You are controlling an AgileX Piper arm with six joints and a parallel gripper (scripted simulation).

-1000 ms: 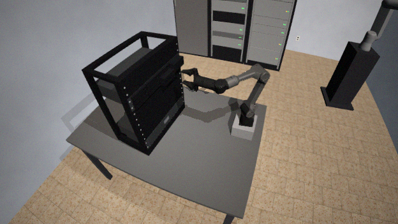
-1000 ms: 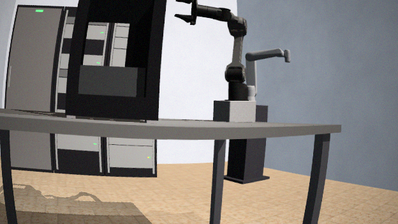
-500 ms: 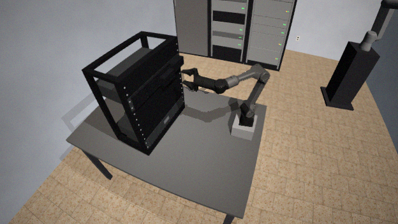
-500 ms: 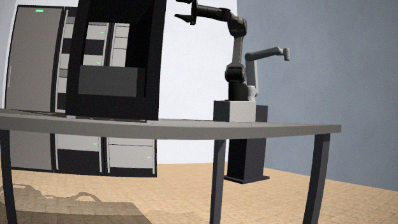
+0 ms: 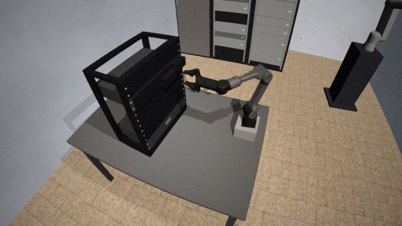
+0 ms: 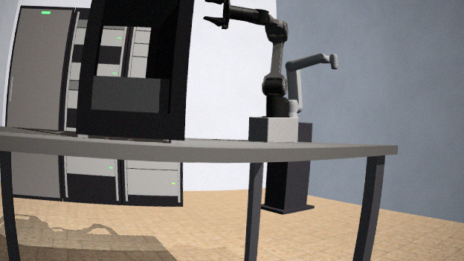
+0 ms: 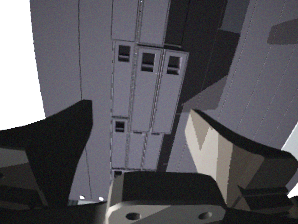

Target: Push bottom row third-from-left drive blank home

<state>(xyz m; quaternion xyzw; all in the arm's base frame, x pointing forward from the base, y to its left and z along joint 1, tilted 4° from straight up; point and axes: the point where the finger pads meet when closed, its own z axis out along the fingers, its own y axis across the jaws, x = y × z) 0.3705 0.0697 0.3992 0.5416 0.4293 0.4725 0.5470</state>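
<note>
Hovering wide open and empty, the claw [image 5: 188, 78] faces the drive blanks [image 7: 143, 96], apart from them.

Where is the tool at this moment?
In the top view the open tool hangs just right of the rack, near its upper front corner, above the table.

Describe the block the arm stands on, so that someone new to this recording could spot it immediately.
Find the grey table carrying the tall black open-frame rack. Near the table's edge opposite the rack sits a small pale grey block, with the dark arm rising from its top. It is the only light-coloured thing on the table, far lower than the rack.
</note>
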